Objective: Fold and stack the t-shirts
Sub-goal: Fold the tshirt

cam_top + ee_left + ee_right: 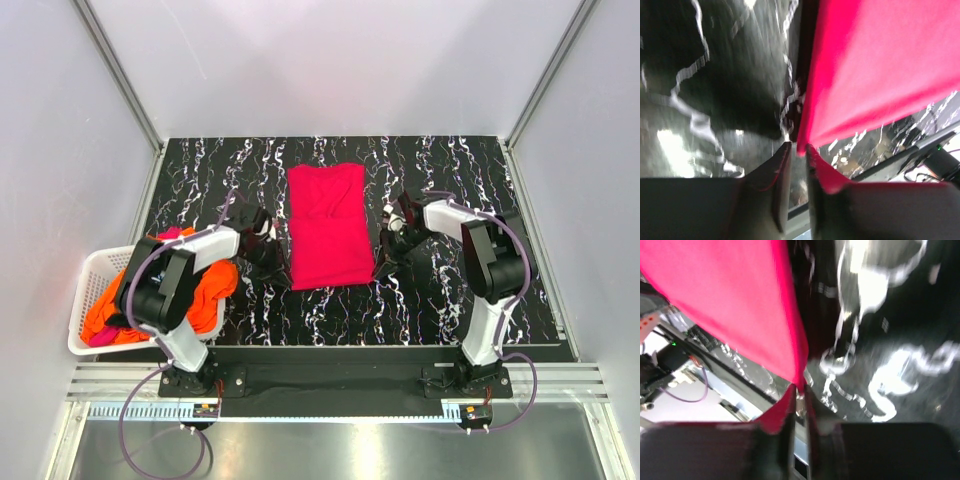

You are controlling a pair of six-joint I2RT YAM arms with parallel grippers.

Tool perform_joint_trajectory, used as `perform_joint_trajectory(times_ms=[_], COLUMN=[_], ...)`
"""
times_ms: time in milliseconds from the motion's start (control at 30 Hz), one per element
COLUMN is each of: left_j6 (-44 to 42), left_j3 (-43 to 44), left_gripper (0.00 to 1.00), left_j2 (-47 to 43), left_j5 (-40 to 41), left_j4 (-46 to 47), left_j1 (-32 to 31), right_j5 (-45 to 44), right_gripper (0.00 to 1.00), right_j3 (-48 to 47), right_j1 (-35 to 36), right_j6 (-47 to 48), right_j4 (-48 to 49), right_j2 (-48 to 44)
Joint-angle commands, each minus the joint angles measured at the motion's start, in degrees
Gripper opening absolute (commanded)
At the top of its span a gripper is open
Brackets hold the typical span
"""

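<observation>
Black marbled tabletop: magenta-red shirt at centre, narrowed lengthwise, crosswise fold apparently pending. Left gripper and right gripper each pinch a near corner. Orange shirt unfolded in basket, left edge.

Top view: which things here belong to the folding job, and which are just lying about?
Job: magenta-red t-shirt, spread mid-table; orange cloth and pink cloth, heaped in the basket.
Lying about: white basket, only a container.

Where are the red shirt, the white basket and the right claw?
Red shirt [328, 228]: top view, middle of the cloth.
White basket [86, 300]: top view, its left wall.
Right claw [799, 392]: right wrist view, between its fingertips.
</observation>
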State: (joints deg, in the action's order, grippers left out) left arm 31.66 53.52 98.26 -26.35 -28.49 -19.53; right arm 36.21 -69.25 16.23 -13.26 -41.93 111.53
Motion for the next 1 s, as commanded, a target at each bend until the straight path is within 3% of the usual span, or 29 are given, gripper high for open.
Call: perform_joint_trajectory(times_ms=[0,33,67,133,400,533,667,800,967], left_j6=[1.3,1.9,3.3,5.0,24.0,35.5,46.2,53.6,63.9], left_j3=[-1.9,-3.1,-3.8,-6.0,-15.5,-19.8,-22.8,-25.5,-28.6], left_gripper=[0.28,0.38,0.42,0.51,0.63,0.64,0.66,0.65,0.62], left_j2=[-7.3,-8.4,-10.6,-12.6,-17.3,-19.4,-20.1,-20.0,-21.5], left_j5=[1.1,1.6,2.2,2.3,1.0,5.9,11.3,15.0,20.0], left_j4=[-0.1,0.2,0.3,1.3,13.2,20.4,24.3,26.1,26.1], left_j1=[-0.1,0.0,-0.1,0.0,-2.4,-4.5,-6.4,-7.9,-9.7], right_j5=[2.0,2.3,2.3,1.8,-0.5,-6.1,-15.8,-21.4,-29.9], right_gripper=[0.20,0.24,0.33,0.39,0.58,0.61,0.62,0.60,0.49], right_j3=[2.8,4.9,6.1,10.3,26.6,35.0,39.6,41.4,40.3], right_j1=[-0.2,-0.2,-0.2,-0.1,-0.2,0.4,2.0,4.5,9.9], right_j6=[-2.4,-3.3,-4.5,-9.3,-36.9,-52.2,-61.0,-67.9,-72.5], right_j4=[-1.1,-0.1,0.8,4.9,27.2,44.9,50.0,51.8,44.5], right_j2=[-6.5,-7.4,-8.3,-11.3,-21.7,-25.4,-27.1,-27.1,-27.8])
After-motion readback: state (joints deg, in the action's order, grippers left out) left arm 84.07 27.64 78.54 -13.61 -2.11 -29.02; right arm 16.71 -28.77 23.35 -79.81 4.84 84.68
